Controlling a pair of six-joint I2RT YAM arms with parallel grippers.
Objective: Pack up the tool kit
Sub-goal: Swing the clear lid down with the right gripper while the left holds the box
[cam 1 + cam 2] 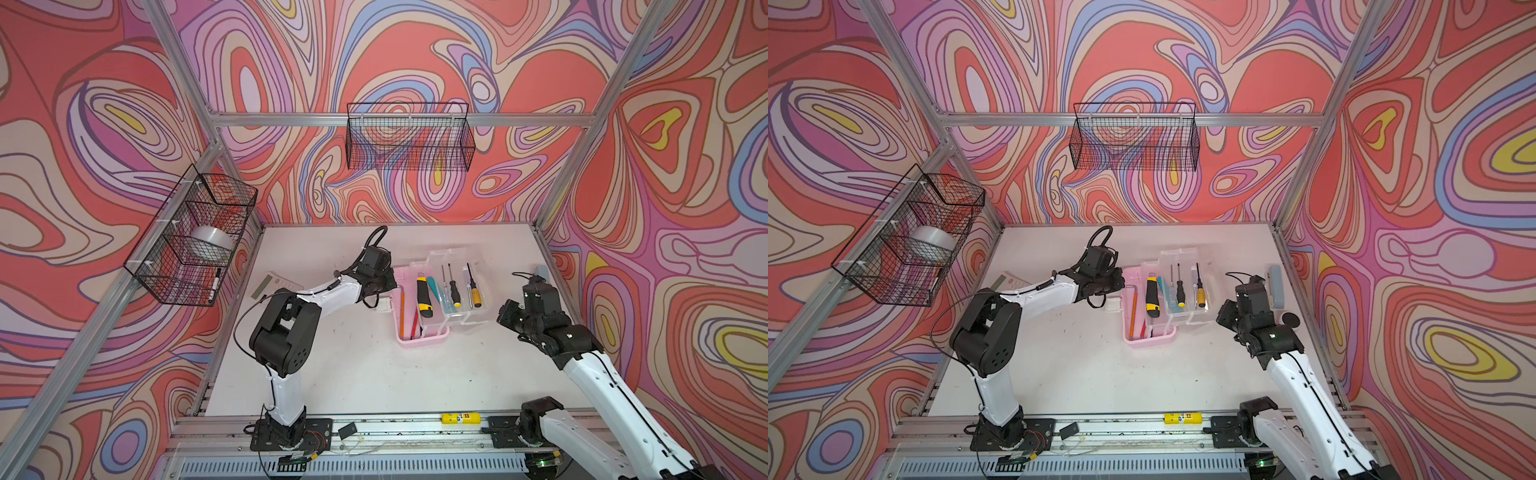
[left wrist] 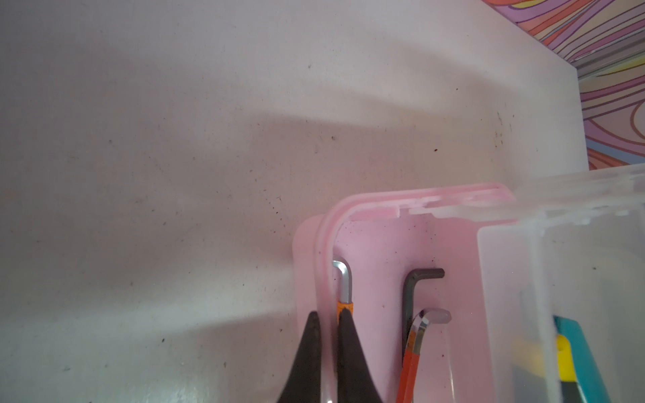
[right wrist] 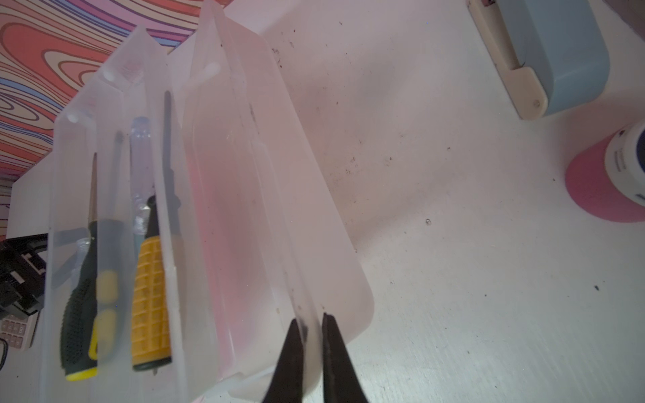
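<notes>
Left claw clamped on the side wall of the pink box. Right claw clamped on the edge of the translucent lid, which is open. Box sits mid-surface between the arms, with screwdrivers and utility knives inside.

Two utility knives, two wire baskets

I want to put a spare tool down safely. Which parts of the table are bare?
The wide front area of the table, between its front edge and the pink box, is bare; so is the strip behind the box. Crowded: the right edge, with right pincer, lid and stapler; the calculator sits back left.
</notes>
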